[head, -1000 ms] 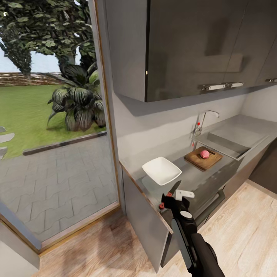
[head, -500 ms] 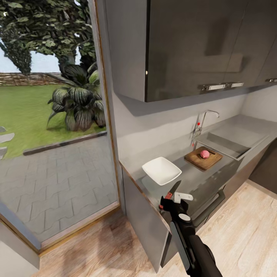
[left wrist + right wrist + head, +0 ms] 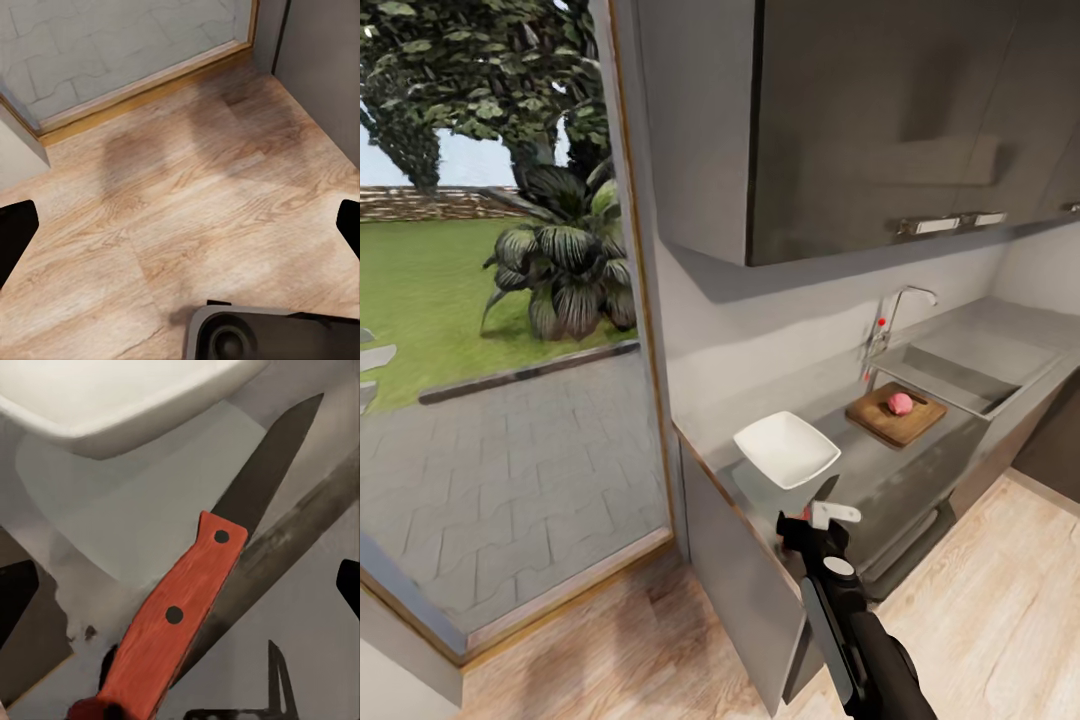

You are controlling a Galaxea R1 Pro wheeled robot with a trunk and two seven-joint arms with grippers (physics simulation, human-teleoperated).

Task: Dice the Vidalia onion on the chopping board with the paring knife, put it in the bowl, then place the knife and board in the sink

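Progress first: onion step looks done. We see the Vidalia onion (image 3: 900,403) whole on the chopping board (image 3: 895,414), which lies on the countertop (image 3: 880,480) just beside the sink (image 3: 960,368), on the bowl's side of it. So the onion is out of the basin but not diced; we judge dicing, transfer to the bowl and putting knife and board into the sink are all left.

The bowl (image 3: 787,449) sits on the countertop, well apart from the sink, near the counter's end by the glass door (image 3: 510,400), and looks empty.

The right gripper (image 3: 812,522) hovers at the counter edge just beside the bowl, further from the sink. The paring knife (image 3: 196,600) lies straight ahead of the right wrist camera, handle toward the camera, blade tip pointing past the bowl rim (image 3: 135,412). We can't tell whether the fingers are clamped on the handle or open around it, or whether the knife rests on the counter.

The left wrist camera looks down at wooden floor (image 3: 187,202); dark finger tips sit wide apart at the frame edges, so the left gripper (image 3: 180,225) reads as spread and holding nothing.

Sink interior is mostly hidden from the head camera.
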